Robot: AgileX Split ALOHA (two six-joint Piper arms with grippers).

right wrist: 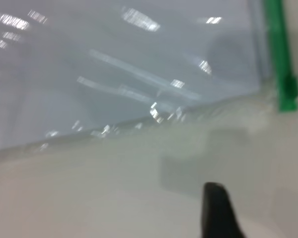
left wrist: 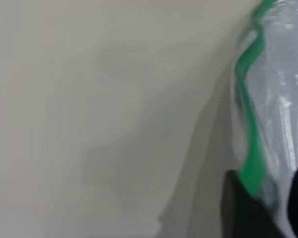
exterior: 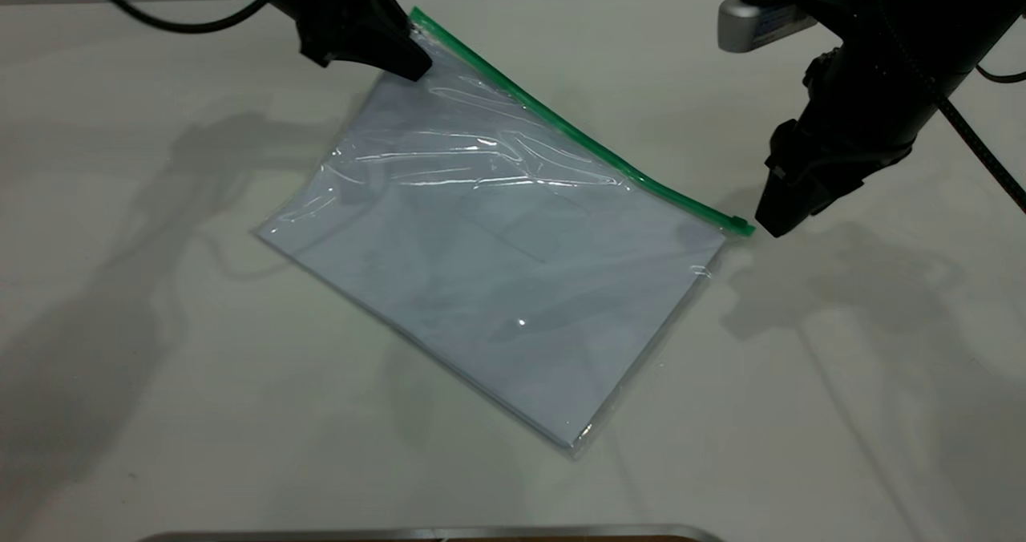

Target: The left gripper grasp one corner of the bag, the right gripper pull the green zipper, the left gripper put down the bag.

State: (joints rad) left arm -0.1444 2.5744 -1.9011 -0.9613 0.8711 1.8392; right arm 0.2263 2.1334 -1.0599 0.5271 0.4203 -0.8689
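Black left claw [exterior: 409, 59] releases bag [exterior: 497, 285] corner; right claw [exterior: 773, 223] hovers beside zipper [exterior: 577, 137].

Counting what is showing on the table [exterior: 160, 414]: one bag [exterior: 497, 285], a single clear pouch with one corner raised

One green zipper [exterior: 577, 137] is running along its edge, with one slider tab [exterior: 741, 225] sitting at the end

One small card pocket [exterior: 525, 225] is showing on the bag's face

Two black arms are reaching in, making two grippers: the left gripper [exterior: 405, 57] and the right gripper [exterior: 773, 221]

One silver camera [exterior: 757, 21] is riding on the right arm
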